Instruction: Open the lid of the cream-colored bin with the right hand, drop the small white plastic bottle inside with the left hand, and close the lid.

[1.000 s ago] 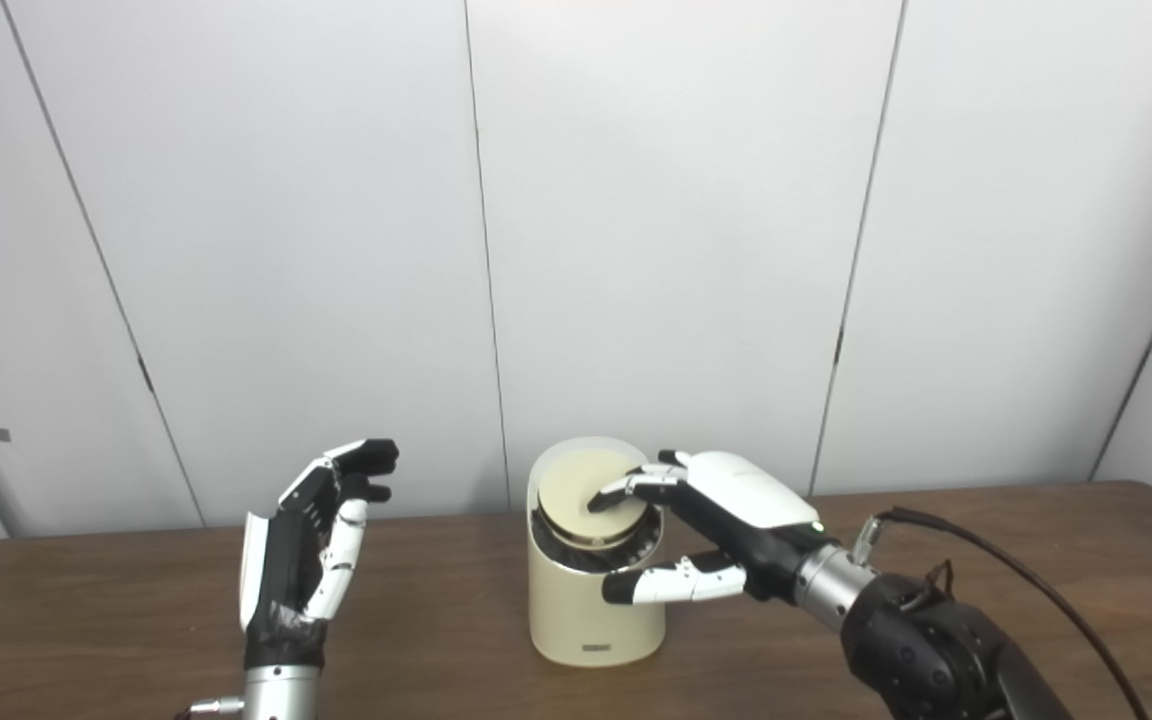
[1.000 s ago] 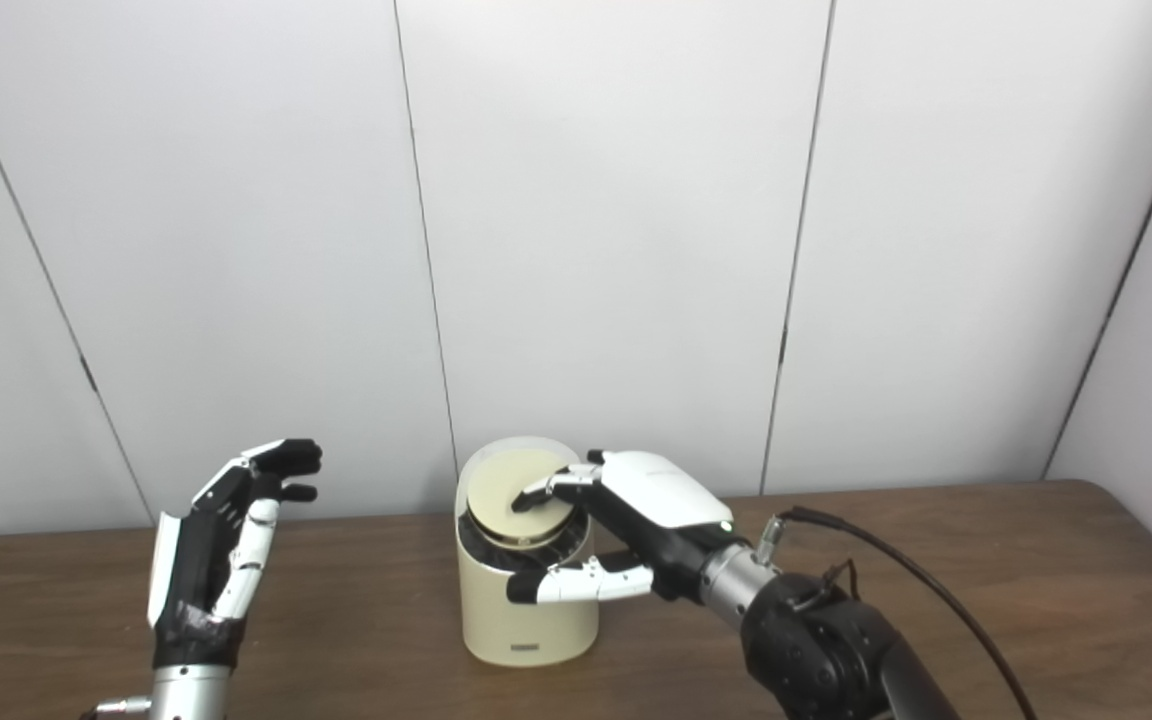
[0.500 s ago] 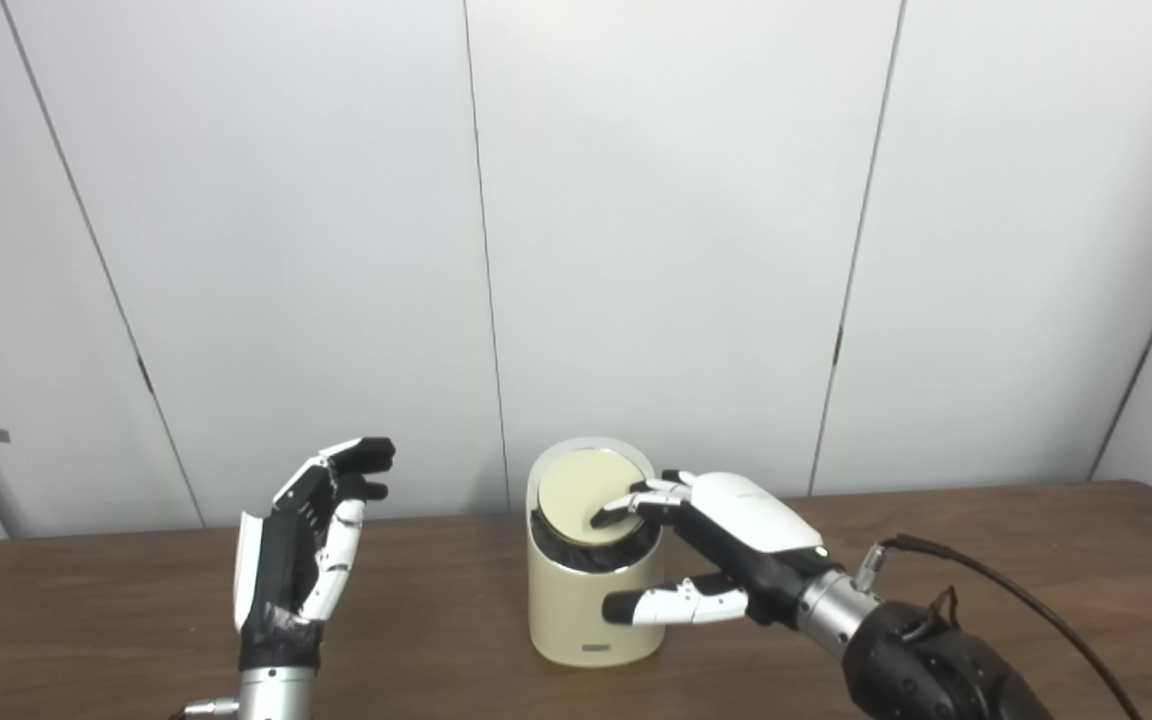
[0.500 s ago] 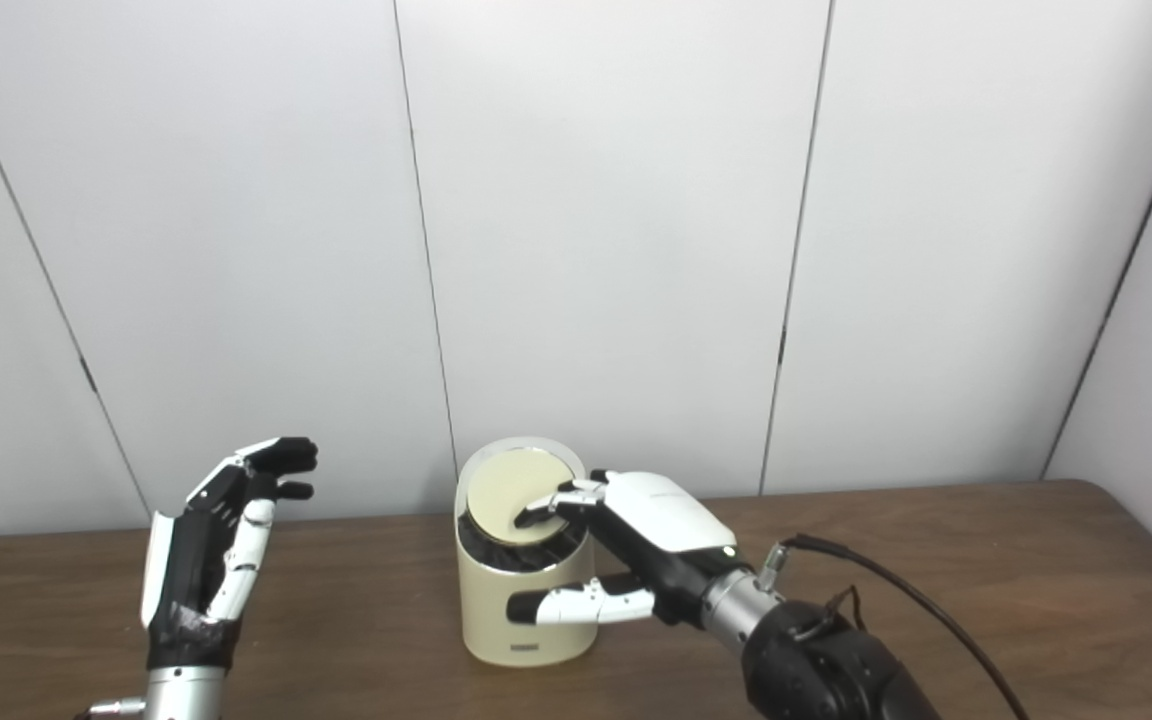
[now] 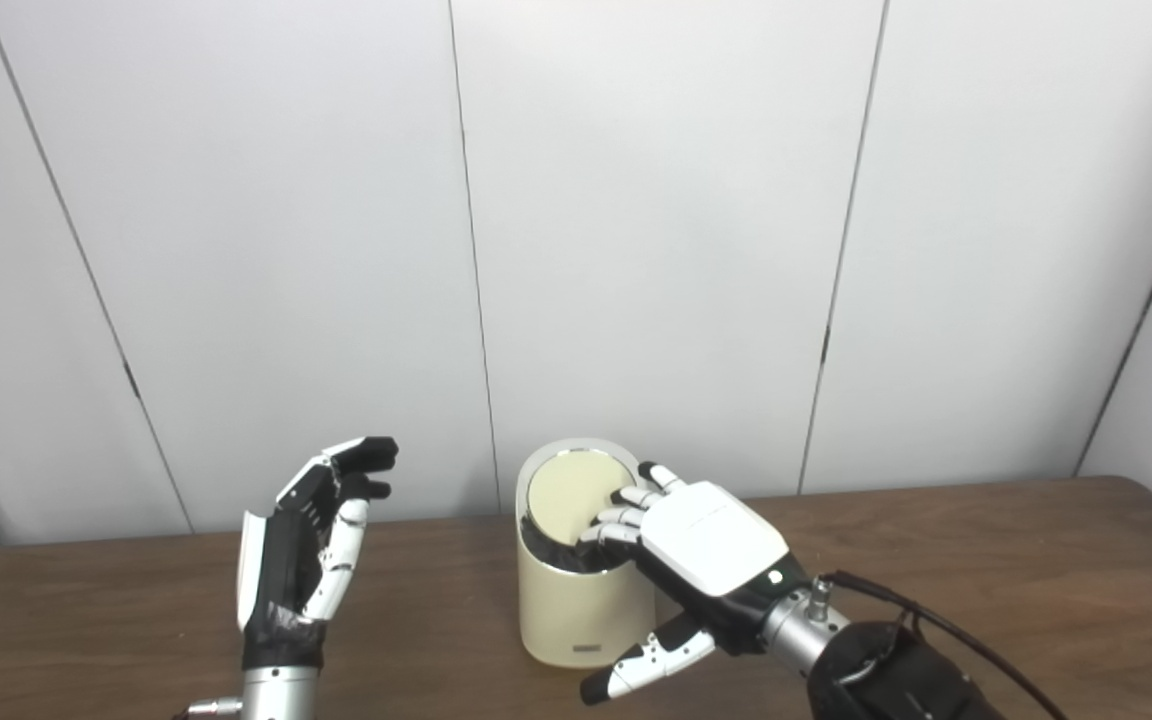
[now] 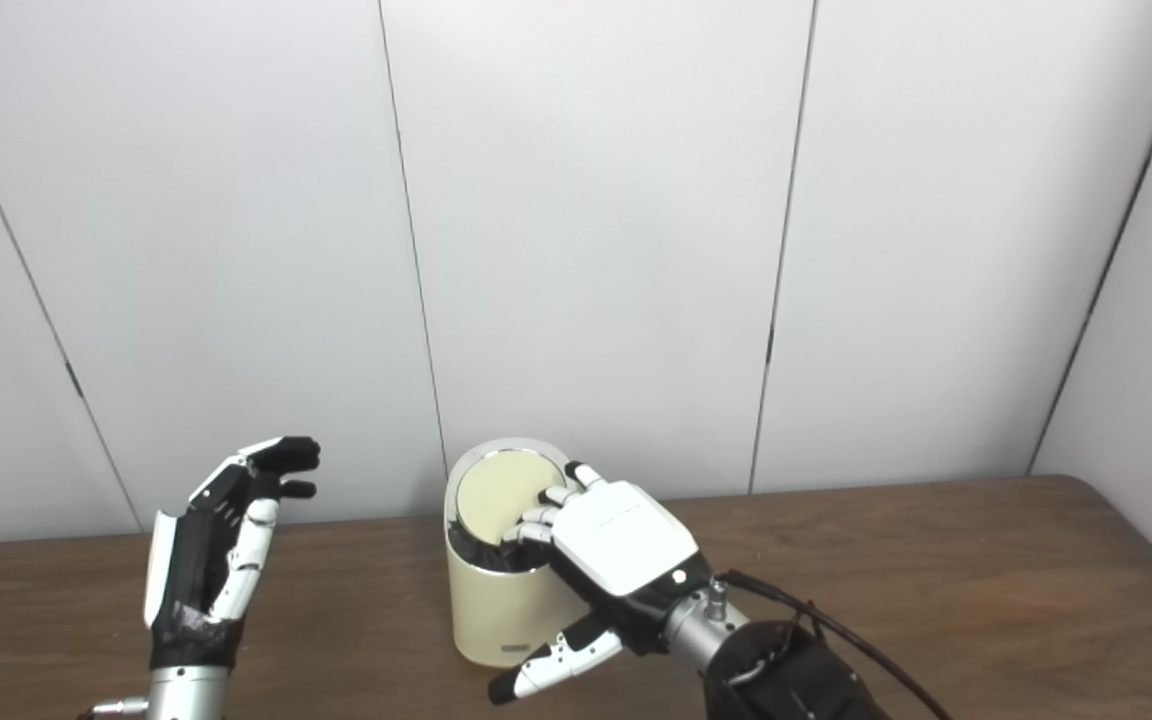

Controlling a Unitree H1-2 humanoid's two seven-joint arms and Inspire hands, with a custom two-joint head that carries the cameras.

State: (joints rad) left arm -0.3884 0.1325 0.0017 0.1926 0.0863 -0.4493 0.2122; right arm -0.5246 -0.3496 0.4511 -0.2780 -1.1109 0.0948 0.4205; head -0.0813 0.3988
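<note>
- Since a second ago, right hand has rolled palm-down, fingers spread over the tilted lid to press it.
- Left hand waits, open, empty, left of the cream-colored bin.

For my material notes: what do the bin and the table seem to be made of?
The cream-colored bin looks like smooth matte plastic: even colour, soft sheen, though painted metal is possible. The table looks like wood or wood-look laminate: brown grain streaks, low gloss.

Dark wooden table against pale grey panelled wall
</note>
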